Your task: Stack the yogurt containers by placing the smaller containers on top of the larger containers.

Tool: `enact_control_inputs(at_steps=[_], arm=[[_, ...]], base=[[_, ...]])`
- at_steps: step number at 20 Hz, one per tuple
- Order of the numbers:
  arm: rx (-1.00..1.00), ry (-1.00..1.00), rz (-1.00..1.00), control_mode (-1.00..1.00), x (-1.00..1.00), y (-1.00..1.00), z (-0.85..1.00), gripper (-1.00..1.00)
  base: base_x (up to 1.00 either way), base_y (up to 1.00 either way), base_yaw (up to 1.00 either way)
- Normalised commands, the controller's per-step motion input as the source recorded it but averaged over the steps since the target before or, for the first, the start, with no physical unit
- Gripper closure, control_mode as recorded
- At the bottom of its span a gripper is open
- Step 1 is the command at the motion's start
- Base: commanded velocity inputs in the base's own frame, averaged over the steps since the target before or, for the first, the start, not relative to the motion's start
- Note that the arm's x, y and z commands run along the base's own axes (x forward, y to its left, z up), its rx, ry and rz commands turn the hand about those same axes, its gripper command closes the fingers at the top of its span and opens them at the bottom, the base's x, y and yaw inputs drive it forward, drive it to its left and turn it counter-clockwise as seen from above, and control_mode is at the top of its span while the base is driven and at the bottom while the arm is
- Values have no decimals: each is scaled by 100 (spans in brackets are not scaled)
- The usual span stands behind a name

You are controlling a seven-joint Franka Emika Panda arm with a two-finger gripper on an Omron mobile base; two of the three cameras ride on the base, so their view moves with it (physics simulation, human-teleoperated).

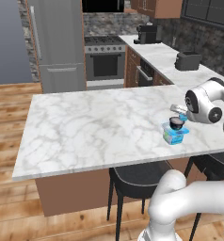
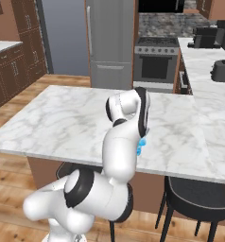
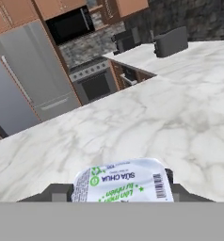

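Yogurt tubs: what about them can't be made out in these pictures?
- Right base view: the arm hides most of the light-blue tub.
- Hand view: the foil-lidded cup is cut off at the bottom, and its body is hidden.
- Left base view: the end effector is too small to tell whether it grips.

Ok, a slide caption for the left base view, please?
Dark cup already sitting on the big light-blue tub near the marble counter's edge, arm close beside the stack.
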Motion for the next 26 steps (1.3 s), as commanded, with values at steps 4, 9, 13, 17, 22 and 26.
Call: enact_control_inputs(at_steps=[4,9,13,17,22,26], arm=[[0,10,0,-100,2,-22,4,100],[0,14,0,-100,6,-17,4,100],[1,13,0,-100,13,-4,12,100],[1,11,0,-100,16,-1,11,100],[1,9,0,-100,20,-10,10,100],[0,8,0,-100,20,-19,12,100]], base=[[0,0,0],[0,0,0],[0,0,0],[0,0,0],[0,0,0],[0,0,0]])
